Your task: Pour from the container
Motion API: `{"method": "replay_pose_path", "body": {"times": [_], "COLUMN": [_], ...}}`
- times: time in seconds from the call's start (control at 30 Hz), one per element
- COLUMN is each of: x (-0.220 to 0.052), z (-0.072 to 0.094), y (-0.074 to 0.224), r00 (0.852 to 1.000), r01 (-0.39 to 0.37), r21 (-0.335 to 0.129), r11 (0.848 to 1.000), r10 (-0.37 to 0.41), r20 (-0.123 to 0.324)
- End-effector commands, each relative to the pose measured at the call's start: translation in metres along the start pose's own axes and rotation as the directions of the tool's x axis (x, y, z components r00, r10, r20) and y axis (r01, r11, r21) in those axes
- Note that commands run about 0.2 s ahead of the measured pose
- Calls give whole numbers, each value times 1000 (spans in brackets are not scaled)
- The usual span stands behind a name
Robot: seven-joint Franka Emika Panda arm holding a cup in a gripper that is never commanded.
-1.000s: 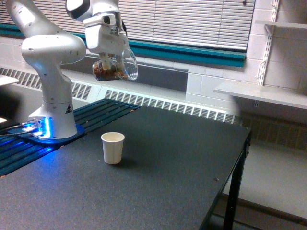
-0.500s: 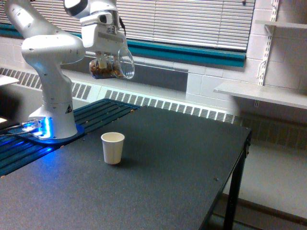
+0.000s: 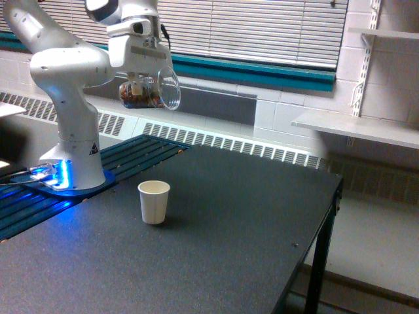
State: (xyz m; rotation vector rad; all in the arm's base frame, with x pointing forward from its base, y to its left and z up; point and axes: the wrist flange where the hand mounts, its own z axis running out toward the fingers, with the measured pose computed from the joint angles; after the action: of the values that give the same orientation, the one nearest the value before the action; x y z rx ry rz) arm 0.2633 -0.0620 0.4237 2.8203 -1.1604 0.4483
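The clear container (image 3: 149, 91) hangs high above the table, tipped on its side with its wide rim facing the exterior view's right. Brown nut-like bits lie along its lower wall. My gripper (image 3: 139, 84) is shut on the container from above. A small white paper cup (image 3: 154, 201) stands upright on the dark table, well below the container and slightly to its right. Nothing is falling from the rim.
The arm's white base (image 3: 71, 150) stands on the table (image 3: 236, 222) at the exterior view's left, with a blue glow at its foot. The table's edge drops off at the right. A wall shelf (image 3: 357, 127) sits beyond it, blinds behind.
The gripper with the tilted container has drifted a little toward the exterior view's left and slightly up. The paper cup has not moved.
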Motion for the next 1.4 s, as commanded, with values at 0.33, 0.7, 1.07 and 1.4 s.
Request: {"method": "replay_pose_path", "body": {"times": [0.33, 0.7, 1.07, 1.4], "x": [-10, -12, -13, -17], "z": [20, 30, 41, 49], "y": [6, 8, 12, 12], "r00": [998, 995, 991, 986], "r01": [-15, -8, 5, 18], "r21": [-29, -40, -61, -80], "r11": [999, 999, 998, 997], "r10": [17, 12, 3, -5], "r20": [63, 101, 131, 165]}}
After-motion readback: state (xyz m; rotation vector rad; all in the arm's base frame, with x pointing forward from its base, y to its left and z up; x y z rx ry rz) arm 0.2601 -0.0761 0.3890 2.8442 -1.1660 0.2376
